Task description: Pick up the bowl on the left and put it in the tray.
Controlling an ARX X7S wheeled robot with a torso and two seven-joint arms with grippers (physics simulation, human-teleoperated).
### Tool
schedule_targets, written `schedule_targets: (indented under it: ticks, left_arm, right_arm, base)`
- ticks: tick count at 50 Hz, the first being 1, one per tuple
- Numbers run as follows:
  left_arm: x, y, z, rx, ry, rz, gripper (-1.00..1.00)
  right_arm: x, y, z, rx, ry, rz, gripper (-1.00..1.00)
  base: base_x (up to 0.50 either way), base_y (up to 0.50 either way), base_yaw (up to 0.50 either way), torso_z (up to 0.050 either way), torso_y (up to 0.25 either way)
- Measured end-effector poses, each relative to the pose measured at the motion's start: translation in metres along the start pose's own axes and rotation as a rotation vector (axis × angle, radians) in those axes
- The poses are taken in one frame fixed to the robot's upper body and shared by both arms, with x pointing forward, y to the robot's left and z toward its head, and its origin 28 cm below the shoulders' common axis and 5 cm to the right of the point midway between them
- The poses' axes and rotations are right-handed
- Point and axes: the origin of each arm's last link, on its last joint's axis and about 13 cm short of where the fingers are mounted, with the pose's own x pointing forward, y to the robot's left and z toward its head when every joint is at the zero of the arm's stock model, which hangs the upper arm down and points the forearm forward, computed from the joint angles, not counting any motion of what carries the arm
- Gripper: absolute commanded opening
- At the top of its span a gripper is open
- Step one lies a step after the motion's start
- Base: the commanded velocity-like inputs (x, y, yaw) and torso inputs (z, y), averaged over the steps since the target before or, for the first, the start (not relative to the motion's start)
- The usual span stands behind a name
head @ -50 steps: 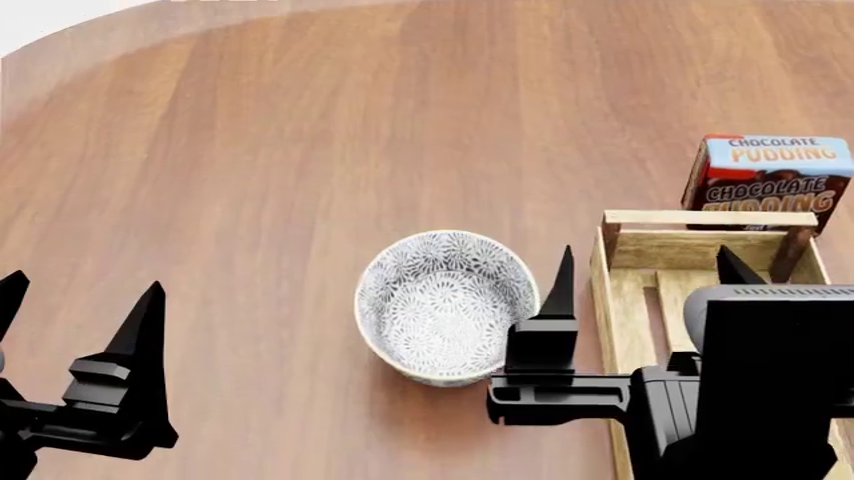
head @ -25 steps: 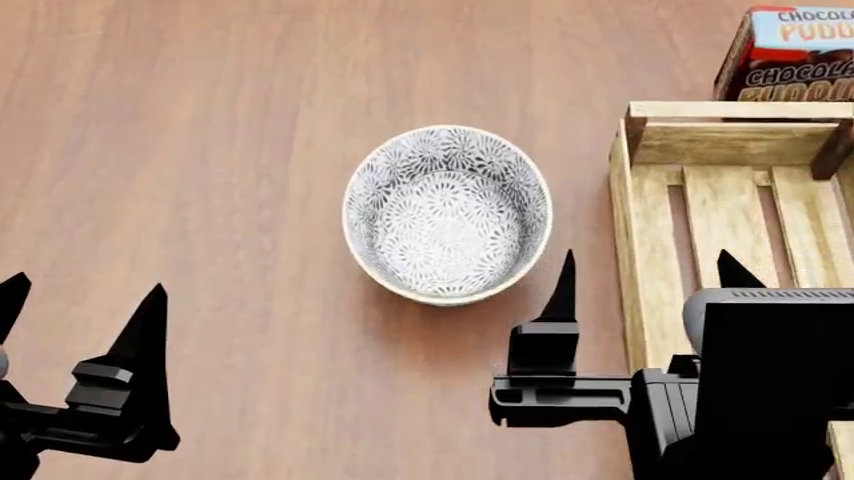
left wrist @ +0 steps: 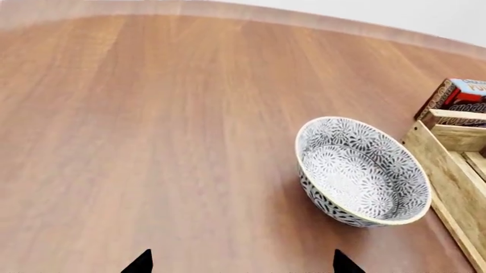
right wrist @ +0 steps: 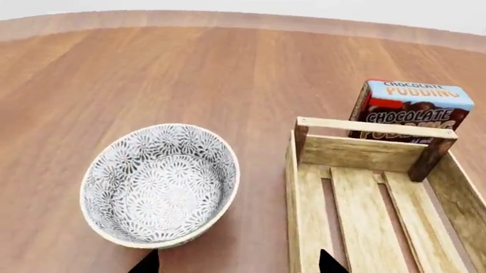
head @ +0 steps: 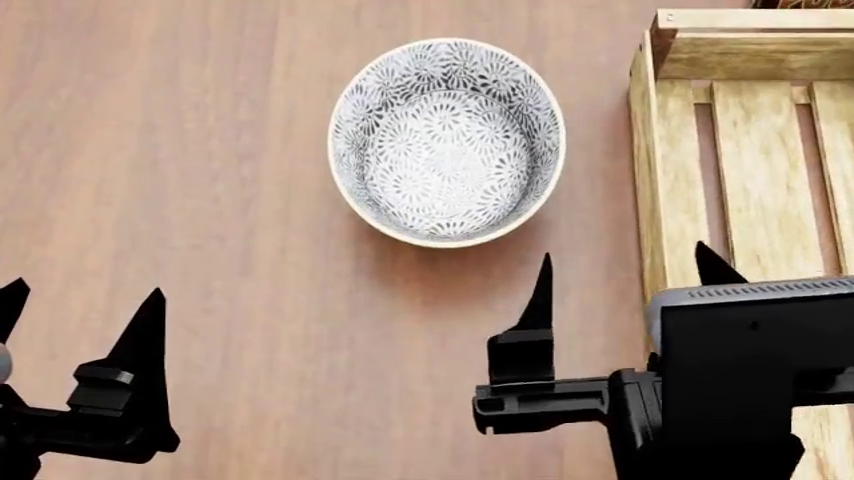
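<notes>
Bowl (head: 447, 140): on the table, left of the tray (head: 647, 180), untouched.
Tray: holds no bowl.
Left gripper (head: 80, 315): jaws apart, empty.
Right gripper (head: 621, 285): jaws apart, empty.
Left to do: grasp, lift, place.

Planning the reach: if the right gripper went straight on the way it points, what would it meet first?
Probably the tray's near side wall: the right gripper straddles it. The bowl sits just left of that line. Height is unclear, so it might pass over.
</notes>
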Motion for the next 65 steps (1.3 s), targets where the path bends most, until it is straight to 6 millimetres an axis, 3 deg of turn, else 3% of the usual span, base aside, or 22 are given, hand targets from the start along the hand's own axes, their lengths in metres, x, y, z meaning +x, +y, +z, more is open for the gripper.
schedule_targets:
  ticks: [26,48,60,61,65]
  left_arm:
    - [0.0,0.002,-0.003,0.0,0.015,0.017,1.0]
    - [0.0,0.004,-0.005,-0.003,0.013,0.017,1.0]
    - [-0.001,0.006,-0.004,-0.006,0.009,0.02,1.0]
    - [-0.002,0.006,-0.004,-0.007,0.009,0.02,1.0]
    - [-0.002,0.006,-0.004,-0.008,0.007,0.022,1.0]
  right_arm:
    - [0.057,0.006,0.013,-0.492,-0.04,0.379,1.0]
    - [0.119,-0.002,-0.006,-0.732,0.077,0.435,1.0]
    - [0.139,0.002,-0.027,-0.813,0.128,0.462,1.0]
    - [0.141,0.003,-0.028,-0.817,0.13,0.464,-1.0]
    - [0.144,0.005,-0.032,-0.826,0.132,0.469,-1.0]
  base:
    - [0.0,0.0,0.0,0.0,0.0]
    - [0.0,0.0,0.0,0.0,0.0]
    - [0.0,0.0,0.0,0.0,0.0]
    - [0.0,0.0,0.0,0.0,0.0]
    - [0.0,0.0,0.0,0.0,0.0]
